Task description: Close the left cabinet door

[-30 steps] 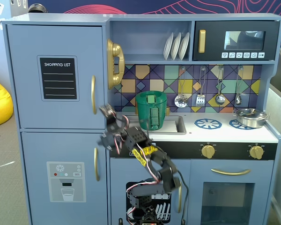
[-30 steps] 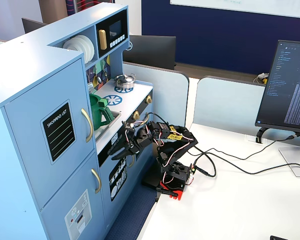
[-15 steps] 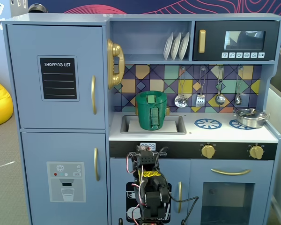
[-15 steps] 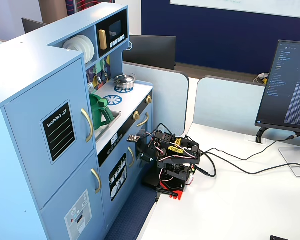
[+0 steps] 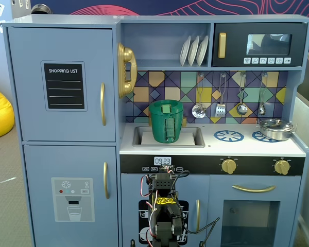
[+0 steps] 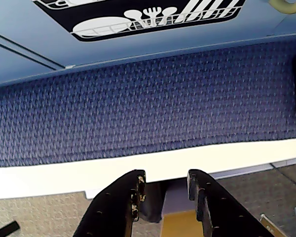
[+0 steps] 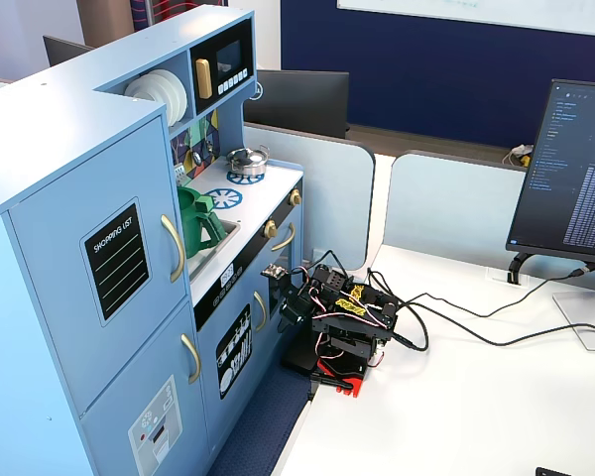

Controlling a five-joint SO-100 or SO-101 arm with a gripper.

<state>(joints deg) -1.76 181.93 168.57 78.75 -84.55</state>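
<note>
At the far left of the toy kitchen in a fixed view, the left cabinet door (image 5: 62, 85) sits flush in its frame, its black shopping-list panel (image 5: 64, 86) facing out and its curved gold handle (image 5: 102, 104) near the right edge; the other fixed view shows the same door (image 7: 94, 263) lying flat against the cabinet front. Below it is the dispenser door (image 5: 69, 198). Right of the handle, a gold toy phone (image 5: 126, 70) hangs on the side wall. Next comes the sink (image 5: 193, 137), which holds a green bucket (image 5: 166, 121); what lies inside the bucket cannot be made out. Above it, an open shelf holds three white plates (image 5: 194, 50) standing on edge. Further right, ladles and a spatula hang on the tiled wall, and a small steel pot (image 5: 275, 128) rests on the hob. The arm is folded low in front of the counter, and in the wrist view the gripper (image 6: 164, 185) shows its black jaws apart with nothing between them, pointing at blue carpet (image 6: 153, 108).
</note>
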